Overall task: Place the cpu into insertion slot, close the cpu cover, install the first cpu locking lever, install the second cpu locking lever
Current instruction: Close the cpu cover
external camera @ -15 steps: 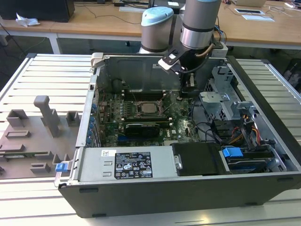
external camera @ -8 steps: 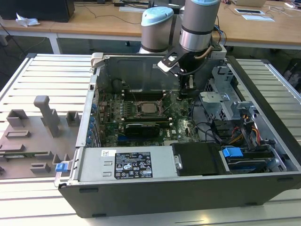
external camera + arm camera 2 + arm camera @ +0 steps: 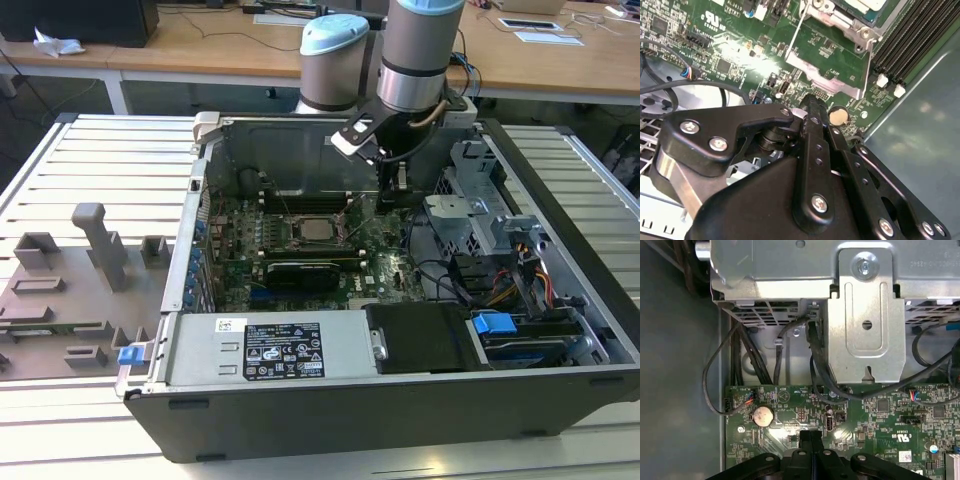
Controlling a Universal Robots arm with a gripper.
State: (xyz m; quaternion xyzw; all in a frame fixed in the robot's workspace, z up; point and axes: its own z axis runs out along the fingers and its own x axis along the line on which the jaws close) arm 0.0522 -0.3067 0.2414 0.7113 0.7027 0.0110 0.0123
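The cpu [image 3: 318, 229], silver-topped, lies in the insertion slot [image 3: 292, 230] in the middle of the motherboard. Its corner shows in the second wrist view as the cpu [image 3: 865, 4]. The cpu cover [image 3: 839, 20] stands open as a steel frame at the socket's edge. Two thin wire levers [image 3: 796, 31] run along the socket's sides; whether they are latched I cannot tell. My gripper [image 3: 392, 200] hangs just above the board toward the exterior view's right of the socket. In both wrist views, the gripper [image 3: 811, 104] [image 3: 811, 436] is shut on nothing, close to a coin battery [image 3: 763, 416].
Memory slots [image 3: 912, 35] run beside the socket. A metal drive cage [image 3: 865, 315] and black cables [image 3: 815, 365] stand close to the gripper. A black graphics card [image 3: 305, 270] lies in front of the socket, the power supply [image 3: 270, 350] at the case front.
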